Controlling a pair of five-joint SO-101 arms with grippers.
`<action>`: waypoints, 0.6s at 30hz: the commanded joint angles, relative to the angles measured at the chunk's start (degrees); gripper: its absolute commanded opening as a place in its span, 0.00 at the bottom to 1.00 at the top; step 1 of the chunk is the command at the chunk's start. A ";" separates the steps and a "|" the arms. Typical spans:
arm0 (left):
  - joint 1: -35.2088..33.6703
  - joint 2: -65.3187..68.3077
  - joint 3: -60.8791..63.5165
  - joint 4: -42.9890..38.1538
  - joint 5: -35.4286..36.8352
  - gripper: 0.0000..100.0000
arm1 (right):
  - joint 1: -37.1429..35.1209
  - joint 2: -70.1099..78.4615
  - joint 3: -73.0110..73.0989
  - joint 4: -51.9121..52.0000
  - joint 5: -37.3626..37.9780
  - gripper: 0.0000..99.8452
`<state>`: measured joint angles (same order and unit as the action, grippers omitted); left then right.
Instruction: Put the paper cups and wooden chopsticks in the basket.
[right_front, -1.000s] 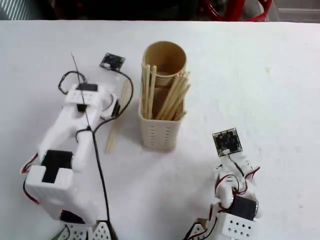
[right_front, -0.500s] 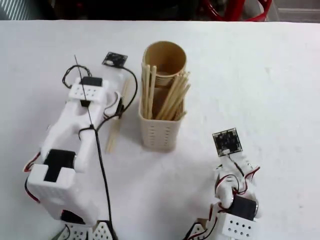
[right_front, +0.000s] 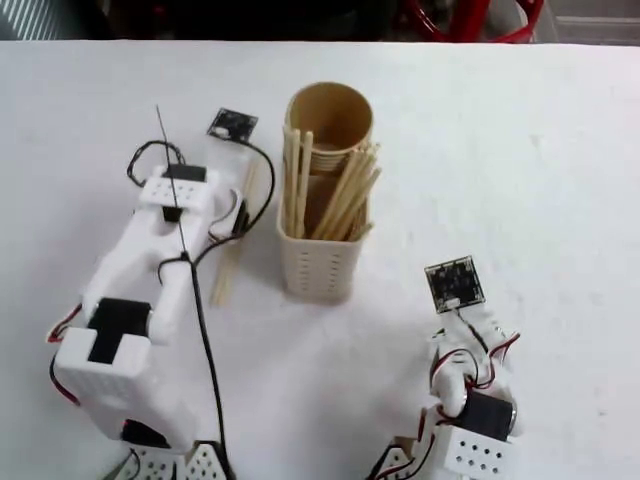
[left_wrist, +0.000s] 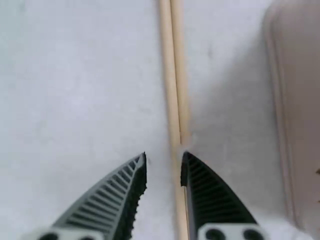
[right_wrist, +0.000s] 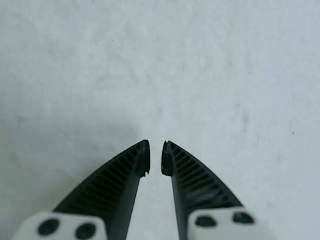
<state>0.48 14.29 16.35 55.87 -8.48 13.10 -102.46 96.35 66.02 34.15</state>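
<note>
A cream perforated basket (right_front: 318, 262) stands mid-table and holds stacked paper cups (right_front: 330, 118) with several wooden chopsticks (right_front: 345, 195) leaning in it. Just beside the basket a pair of chopsticks (right_front: 229, 258) lies flat on the table, partly under my left arm (right_front: 165, 225). In the left wrist view this pair of chopsticks (left_wrist: 172, 75) runs between the tips of my left gripper (left_wrist: 164, 167), which is open by a narrow gap, and hugs one finger. The basket wall (left_wrist: 295, 100) is close alongside. My right gripper (right_wrist: 154, 159) is shut over bare table with nothing in it.
The white table (right_front: 520, 150) has free room around the basket. My right arm (right_front: 470, 400) sits folded near the front edge. Black cables (right_front: 205, 340) trail over the left arm. Dark objects and a red frame (right_front: 470, 18) lie beyond the far edge.
My left arm has shifted slightly to the right, closer over the loose chopsticks. The right arm and basket have not moved.
</note>
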 joint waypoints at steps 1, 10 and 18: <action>0.75 0.40 -0.44 -1.41 -0.26 0.13 | 0.22 -0.31 0.53 0.22 0.26 0.06; 0.75 6.11 -4.84 0.18 -0.18 0.13 | 0.22 -0.31 0.53 0.22 0.26 0.06; 0.75 6.29 -5.01 0.18 -0.62 0.02 | 0.22 -0.31 0.53 0.22 0.26 0.06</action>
<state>0.92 20.62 13.63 55.78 -8.48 13.10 -102.46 96.35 66.02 34.15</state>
